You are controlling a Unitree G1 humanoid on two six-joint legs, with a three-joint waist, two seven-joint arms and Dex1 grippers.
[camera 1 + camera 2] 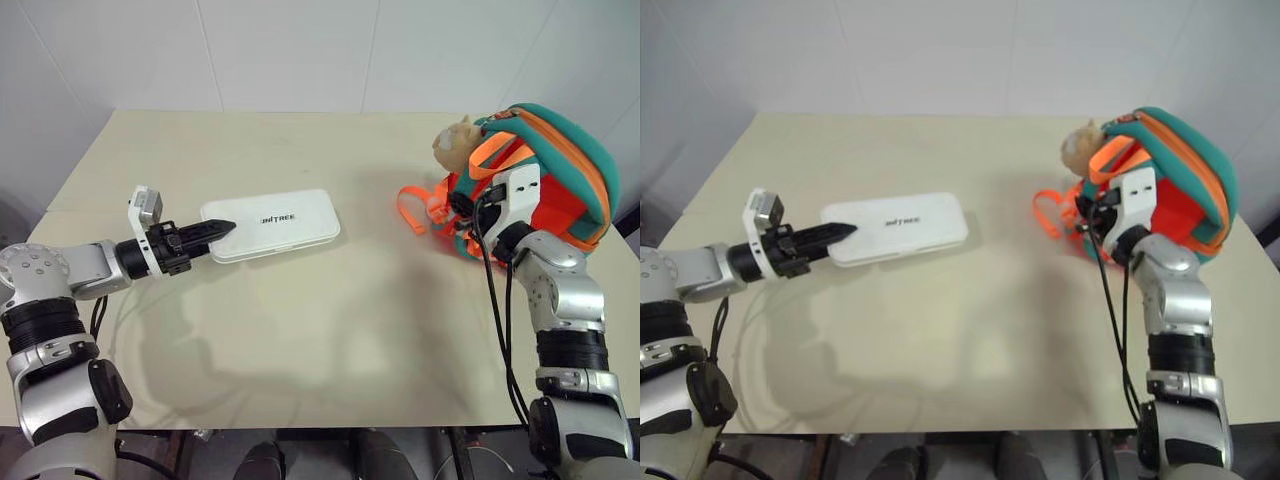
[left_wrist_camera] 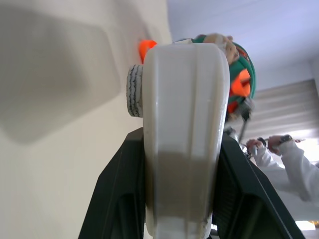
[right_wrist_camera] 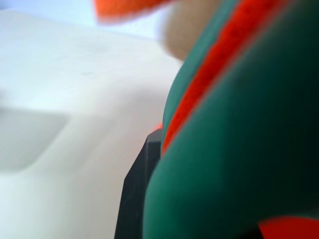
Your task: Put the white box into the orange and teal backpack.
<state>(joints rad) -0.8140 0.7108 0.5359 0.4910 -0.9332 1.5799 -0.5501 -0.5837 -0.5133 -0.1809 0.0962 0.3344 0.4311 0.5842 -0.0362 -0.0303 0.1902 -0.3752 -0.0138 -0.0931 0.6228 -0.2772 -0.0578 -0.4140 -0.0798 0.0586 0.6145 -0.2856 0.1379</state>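
The white box [image 1: 275, 225] with dark lettering lies flat over the table's left half. My left gripper [image 1: 222, 228] is shut on its near left end, and the left wrist view shows the box [image 2: 184, 124] between the two black fingers [image 2: 119, 199]. Whether the box's far end rests on the table I cannot tell. The orange and teal backpack [image 1: 560, 170] stands at the right, a beige plush toy [image 1: 457, 140] on its left side. My right gripper [image 1: 470, 208] is pressed into the backpack's front. One black finger [image 3: 137, 189] lies against teal fabric [image 3: 239, 149].
The beige table [image 1: 330, 330] has bare surface between box and backpack. Orange straps [image 1: 412, 208] trail from the backpack onto the table. White walls stand behind the table's far edge. A person's hands [image 2: 264, 145] are visible beyond the backpack in the left wrist view.
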